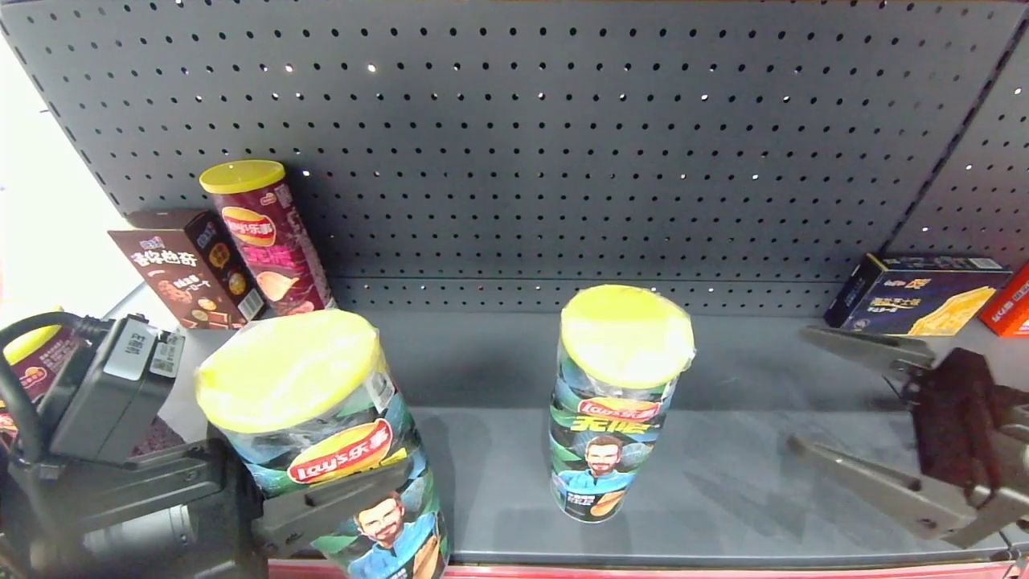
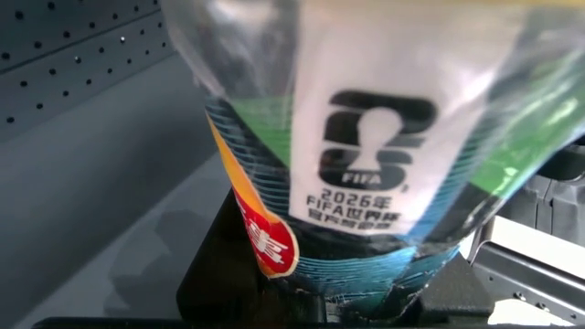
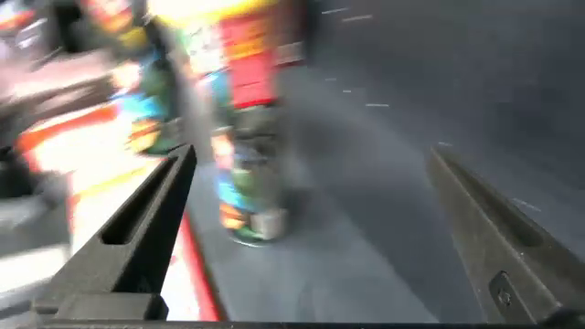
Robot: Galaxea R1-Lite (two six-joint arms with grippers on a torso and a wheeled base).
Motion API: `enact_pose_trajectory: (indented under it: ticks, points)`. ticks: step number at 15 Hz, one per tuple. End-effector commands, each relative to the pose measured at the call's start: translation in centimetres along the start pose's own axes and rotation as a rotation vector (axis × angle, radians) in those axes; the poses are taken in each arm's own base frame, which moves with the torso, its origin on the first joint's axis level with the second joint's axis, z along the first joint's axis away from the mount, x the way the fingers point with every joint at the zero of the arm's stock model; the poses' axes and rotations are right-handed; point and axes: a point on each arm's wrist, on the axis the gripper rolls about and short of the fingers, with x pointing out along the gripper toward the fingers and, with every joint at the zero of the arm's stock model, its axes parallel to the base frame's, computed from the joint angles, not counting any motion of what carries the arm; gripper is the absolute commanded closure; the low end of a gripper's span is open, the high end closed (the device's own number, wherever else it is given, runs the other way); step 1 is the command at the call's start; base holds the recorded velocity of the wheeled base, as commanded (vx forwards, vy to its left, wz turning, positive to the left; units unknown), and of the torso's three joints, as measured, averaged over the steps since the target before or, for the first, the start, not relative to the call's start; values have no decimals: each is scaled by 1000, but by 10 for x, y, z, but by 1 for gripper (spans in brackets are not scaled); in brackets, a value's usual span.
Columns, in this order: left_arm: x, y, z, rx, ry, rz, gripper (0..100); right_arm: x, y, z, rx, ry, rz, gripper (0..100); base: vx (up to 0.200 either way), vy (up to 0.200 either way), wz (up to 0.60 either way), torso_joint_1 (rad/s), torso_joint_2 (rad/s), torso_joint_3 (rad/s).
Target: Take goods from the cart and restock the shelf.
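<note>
My left gripper point(image 1: 338, 490) is shut on a green-and-blue chip can point(image 1: 313, 426) with a yellow lid, holding it slightly tilted at the shelf's front left edge. In the left wrist view this can point(image 2: 366, 155) is very close, between the dark fingers point(image 2: 219, 265). A second matching chip can point(image 1: 615, 402) stands upright on the grey shelf board point(image 1: 748, 482) at centre. My right gripper point(image 1: 797, 387) hovers open over the shelf's right part, apart from that can. In the right wrist view the standing can point(image 3: 242, 137) lies beyond the wide-open gripper point(image 3: 311, 155), nearer one finger.
A maroon chip can point(image 1: 269, 237) and a brown snack box point(image 1: 189, 269) lean at the back left. A dark blue box point(image 1: 916, 296) and a red box point(image 1: 1011, 305) sit at the back right. A pegboard wall point(image 1: 563, 145) closes the back. The shelf's front lip is red point(image 1: 643, 571).
</note>
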Motion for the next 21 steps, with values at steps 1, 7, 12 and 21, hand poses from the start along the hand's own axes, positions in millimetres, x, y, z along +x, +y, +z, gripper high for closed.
enact_pose_trajectory:
  ticks: [1, 7, 12, 21]
  points:
    - [-3, -2, 2, 7, -11, 0, 100, -61, 30, 15, 0, -80, -313, 0, 0, 0, 0, 0, 0, 0]
    - [-4, -3, 3, 13, -17, -4, 100, -144, 103, -39, 64, 34, -586, 0, 0, 0, 0, 0, 0, 0]
    - [-3, -2, 1, 15, -11, -6, 100, -157, 111, -76, 121, 151, -782, 0, 0, 0, 0, 0, 0, 0]
    - [-3, -2, 3, 13, -18, -10, 100, -159, 113, -88, 138, 277, -774, 0, 0, 0, 0, 0, 0, 0]
